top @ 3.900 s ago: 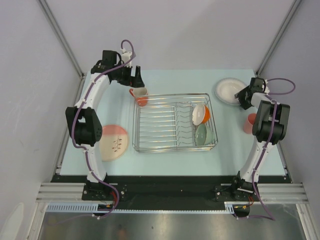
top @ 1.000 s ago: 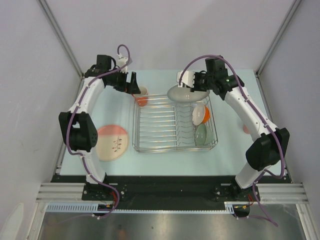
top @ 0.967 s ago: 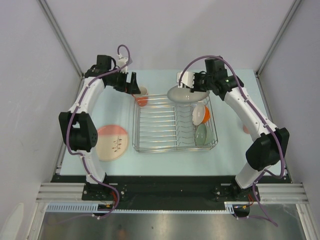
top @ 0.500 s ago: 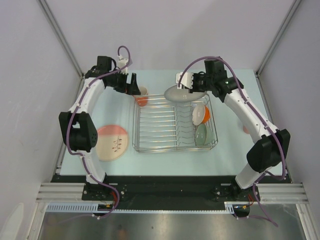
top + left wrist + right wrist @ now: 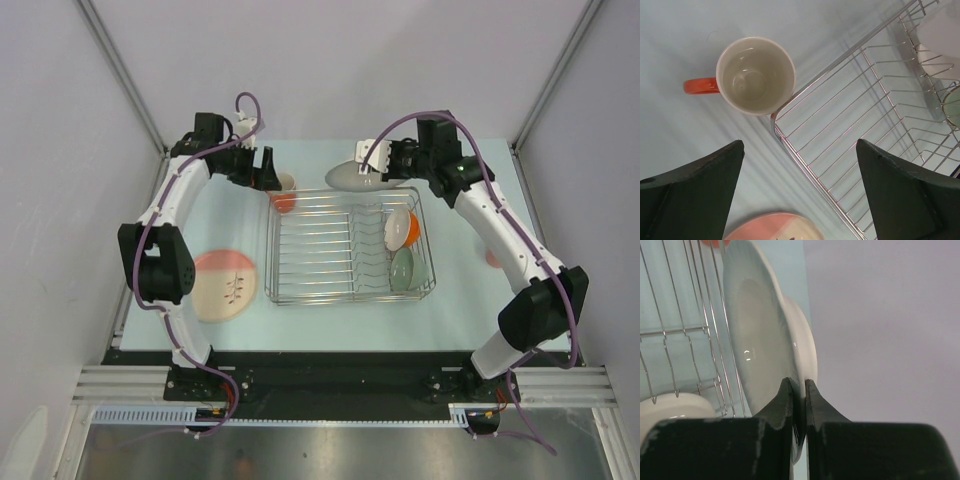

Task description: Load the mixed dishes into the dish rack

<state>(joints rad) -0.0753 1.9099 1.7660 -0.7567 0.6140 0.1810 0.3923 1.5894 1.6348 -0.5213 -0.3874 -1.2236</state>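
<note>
My right gripper [image 5: 385, 163] is shut on the rim of the white plate [image 5: 352, 176] and holds it in the air over the far edge of the dish rack [image 5: 345, 245]; in the right wrist view the plate [image 5: 765, 340] stands edge-on between the fingers. My left gripper [image 5: 268, 168] is open above the orange mug [image 5: 752, 75], which stands upright by the rack's far-left corner [image 5: 777, 125]. The orange-and-white bowl [image 5: 402, 228] and pale green bowl [image 5: 402, 267] stand in the rack. The pink plate with twig mark [image 5: 225, 285] lies at the left. The pink tumbler [image 5: 492, 259] is mostly hidden behind my right arm.
Grey walls and slanted frame posts close in the far and side edges of the pale blue table [image 5: 330, 320]. The arm bases sit on a black strip at the near edge.
My right arm has carried the white plate from the table's far right to above the rack's far edge, shifting it leftward and farther back. My left gripper has moved slightly nearer the mug.
</note>
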